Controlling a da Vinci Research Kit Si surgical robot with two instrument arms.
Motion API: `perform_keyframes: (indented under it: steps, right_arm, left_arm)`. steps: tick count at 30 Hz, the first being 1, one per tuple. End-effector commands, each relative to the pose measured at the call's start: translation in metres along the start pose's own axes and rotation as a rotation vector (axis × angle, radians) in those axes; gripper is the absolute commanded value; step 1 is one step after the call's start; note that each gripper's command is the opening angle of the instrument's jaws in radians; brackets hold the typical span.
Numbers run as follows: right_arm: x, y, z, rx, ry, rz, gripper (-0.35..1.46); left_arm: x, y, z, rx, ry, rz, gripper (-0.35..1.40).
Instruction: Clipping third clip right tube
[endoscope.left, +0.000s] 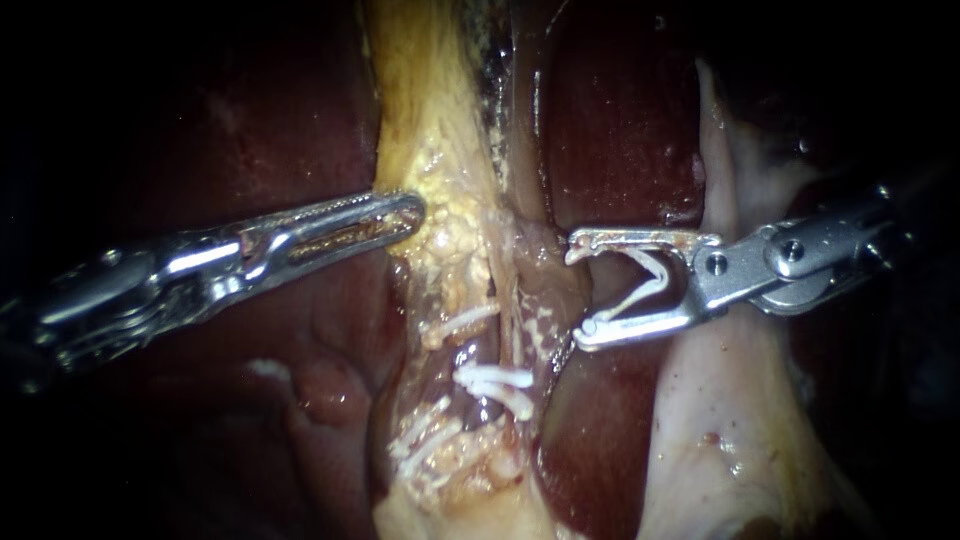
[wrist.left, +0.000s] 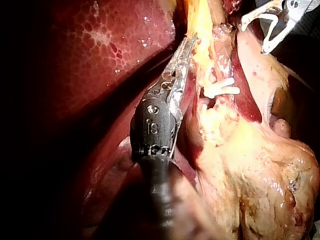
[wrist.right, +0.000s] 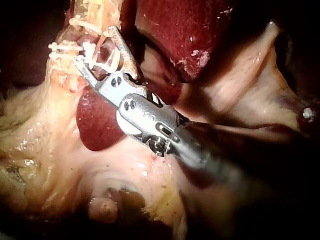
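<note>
My right instrument (endoscope.left: 577, 296) comes in from the right, its jaws spread wide around an open white V-shaped clip (endoscope.left: 640, 290). Its jaw tips sit at the right edge of the right tube (endoscope.left: 545, 300), just above two white clips (endoscope.left: 497, 385) that are closed across it. Another closed clip (endoscope.left: 460, 322) lies to the left, and several more clips (endoscope.left: 425, 438) lower down. My left instrument (endoscope.left: 405, 213) is shut on the yellow fatty tissue (endoscope.left: 440, 170) left of the tubes. The right wrist view shows the loaded jaws (wrist.right: 97, 52) beside the clips (wrist.right: 62, 47).
Dark red liver (endoscope.left: 620, 120) lies behind and on both sides of the tubes. A pale tissue flap (endoscope.left: 720, 400) hangs under my right instrument's shaft. Lumpy yellow fat (wrist.left: 260, 165) spreads beside my left instrument in the left wrist view.
</note>
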Motion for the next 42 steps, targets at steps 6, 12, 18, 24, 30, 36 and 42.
perform_keyframes:
  steps: [6,12,18,24,30,36,42]
  right_arm:
    - [-0.0026,-0.0012,0.003,0.02,0.006,0.22,0.6]
    - [-0.0073,-0.0011,0.0078,0.028,-0.011,0.418,0.6]
    - [-0.0104,0.0004,0.0107,0.01,-0.06,0.5,0.57]
    - [-0.0104,0.0011,0.0123,0.044,-0.025,0.569,0.56]
    - [-0.0085,0.0,0.0119,0.193,0.101,0.722,0.49]
    - [-0.0055,-0.0001,0.0114,0.305,0.208,0.81,0.46]
    - [-0.0043,0.0004,0.0115,0.337,0.257,0.846,0.45]
  left_arm:
    - [-0.0015,-0.0002,-0.0025,0.004,0.006,-0.006,-0.35]
    - [-0.0041,-0.0002,-0.0076,-0.01,-0.037,-0.023,-0.35]
    - [-0.005,-0.0008,-0.0096,-0.011,-0.053,-0.038,-0.35]
    - [-0.0049,-0.0013,-0.0097,-0.013,-0.057,-0.039,-0.35]
    - [-0.0049,-0.0012,-0.0097,-0.012,-0.057,-0.039,-0.35]
    - [-0.0049,-0.001,-0.0097,-0.011,-0.056,-0.038,-0.35]
    - [-0.0049,-0.001,-0.0096,-0.011,-0.056,-0.038,-0.35]
